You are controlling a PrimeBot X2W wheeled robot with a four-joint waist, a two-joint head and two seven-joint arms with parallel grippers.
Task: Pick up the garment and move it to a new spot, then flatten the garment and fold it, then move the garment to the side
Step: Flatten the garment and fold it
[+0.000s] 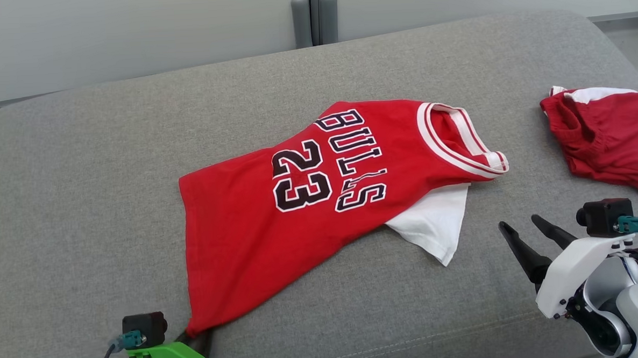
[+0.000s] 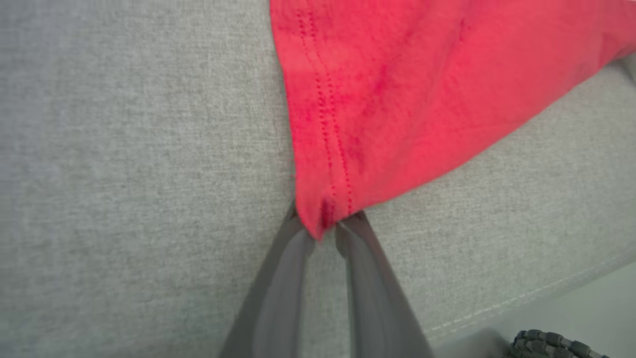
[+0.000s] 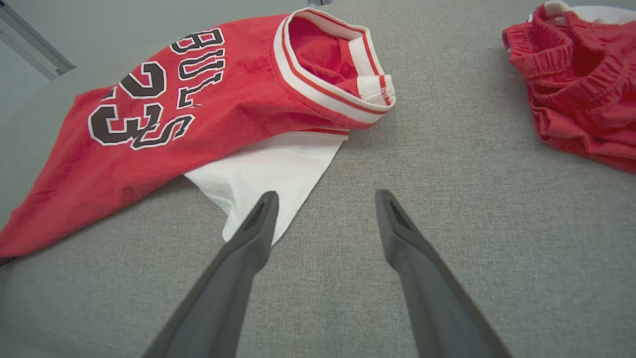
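A red jersey, the garment point(image 1: 235, 231), lies spread on the grey cushion, printed BULLS 23, with a striped white collar and a white sleeve point(image 1: 434, 222) sticking out toward me. At its near-left hem corner my left gripper point(image 1: 199, 334) is pinched shut on the fabric. In the left wrist view the stitched red corner point(image 2: 323, 219) sits between the two fingertips of that gripper point(image 2: 325, 226). My right gripper point(image 1: 518, 221) hovers open at the lower right, clear of the cloth. In the right wrist view its gripper point(image 3: 326, 195) points just right of the white sleeve point(image 3: 278, 169), below the garment point(image 3: 223, 114).
A second red piece with white trim, crumpled shorts point(image 1: 608, 139) point(image 3: 576, 84), lies at the far right of the grey cushion point(image 1: 82, 184). The cushion's front seam point(image 2: 521, 298) runs close to my left gripper. Grey posts point(image 1: 314, 15) stand against the wall behind.
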